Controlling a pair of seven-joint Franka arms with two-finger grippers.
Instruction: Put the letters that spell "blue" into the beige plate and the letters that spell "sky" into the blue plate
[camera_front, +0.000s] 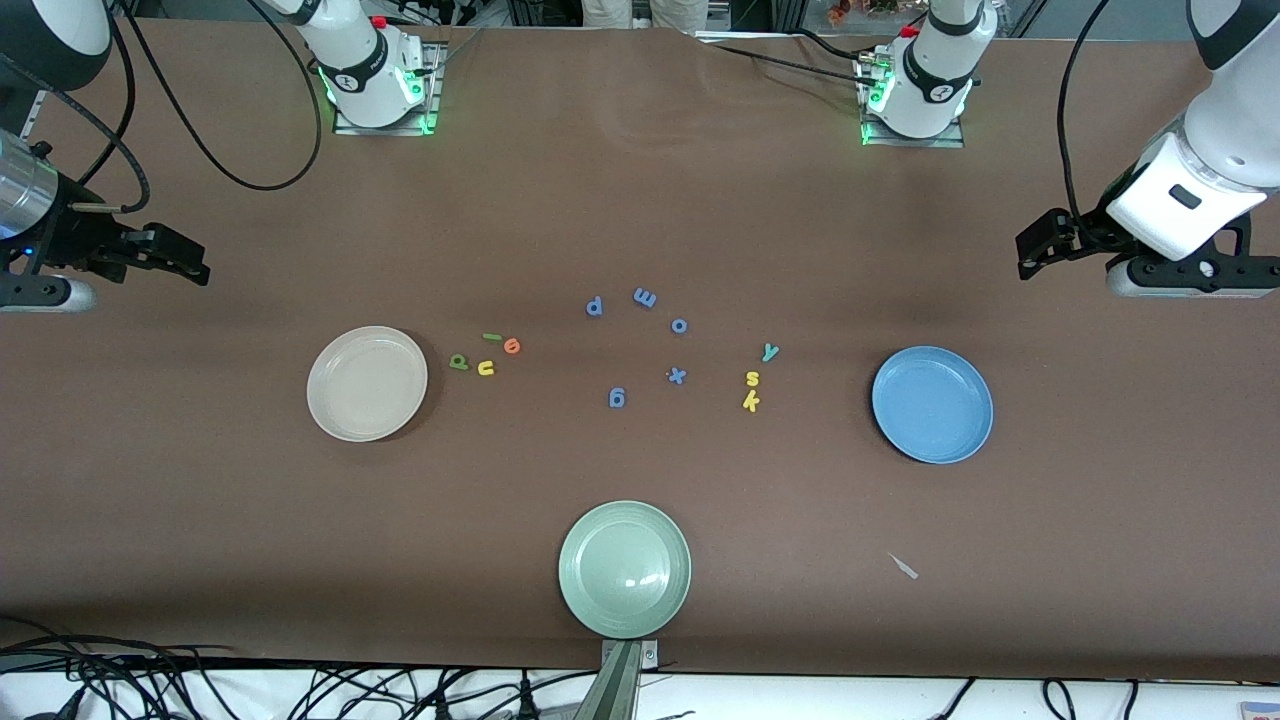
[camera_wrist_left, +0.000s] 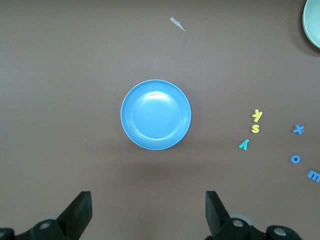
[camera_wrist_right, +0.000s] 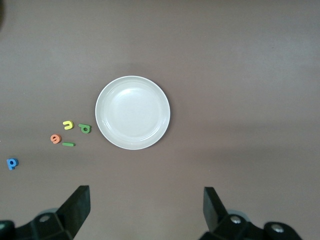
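Hands left (camera_wrist_left: 145, 217) and right (camera_wrist_right: 145, 215) gape wide, empty, above smooth round blue plate (camera_wrist_left: 155, 114) and beige plate (camera_wrist_right: 132, 112)

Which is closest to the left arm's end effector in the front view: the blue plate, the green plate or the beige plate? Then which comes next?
From the left end effector:
1. Blue plate, toward the left arm's end.
2. Green plate, nearest the front camera.
3. Beige plate, toward the right arm's end.

The brown table (camera_front: 640, 180) carries a beige plate (camera_front: 367, 383), a blue plate (camera_front: 932, 404), a green plate (camera_front: 624, 568), and small letters (camera_front: 640, 345) scattered at its centre.
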